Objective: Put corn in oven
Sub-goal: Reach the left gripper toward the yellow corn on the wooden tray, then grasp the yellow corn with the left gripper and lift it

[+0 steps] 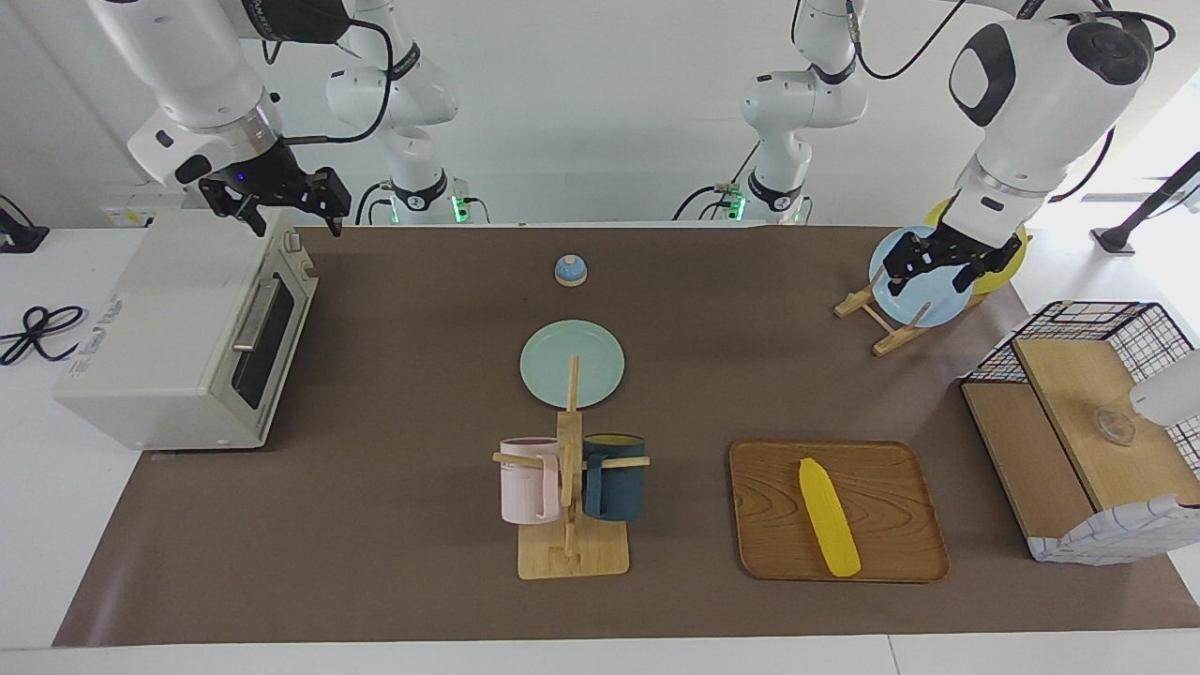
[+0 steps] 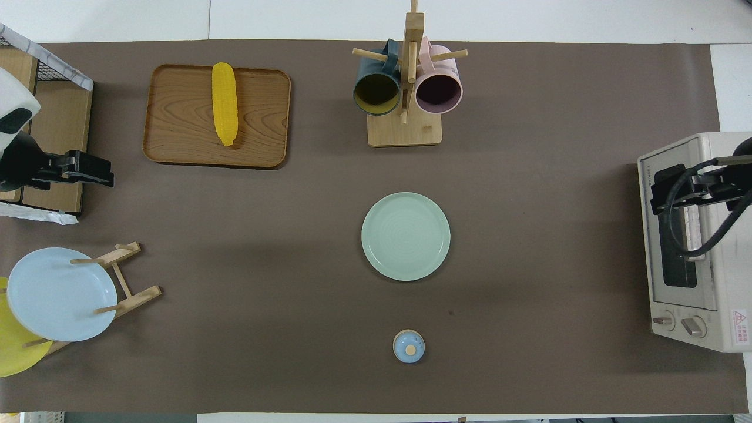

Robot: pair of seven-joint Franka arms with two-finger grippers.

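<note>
The yellow corn (image 1: 829, 516) lies on a wooden tray (image 1: 891, 469) at the table's edge farthest from the robots, toward the left arm's end; it also shows in the overhead view (image 2: 225, 103). The cream-white oven (image 1: 159, 328) stands at the right arm's end with its dark glass door shut. My right gripper (image 1: 295, 223) hangs open and empty in the air over the oven (image 2: 699, 294); it also shows in the overhead view (image 2: 661, 197). My left gripper (image 1: 928, 278) hangs open and empty in the air; in the overhead view (image 2: 103, 170) it shows beside the basket shelf.
A mug tree (image 1: 570, 525) with a pink and a dark blue mug stands beside the tray. A green plate (image 1: 572, 364) and a small blue bell (image 1: 570, 270) lie mid-table. A wooden rack holds a blue plate (image 2: 59, 294) and a yellow plate. A wire-and-wood basket shelf (image 1: 1078, 412) stands at the left arm's end.
</note>
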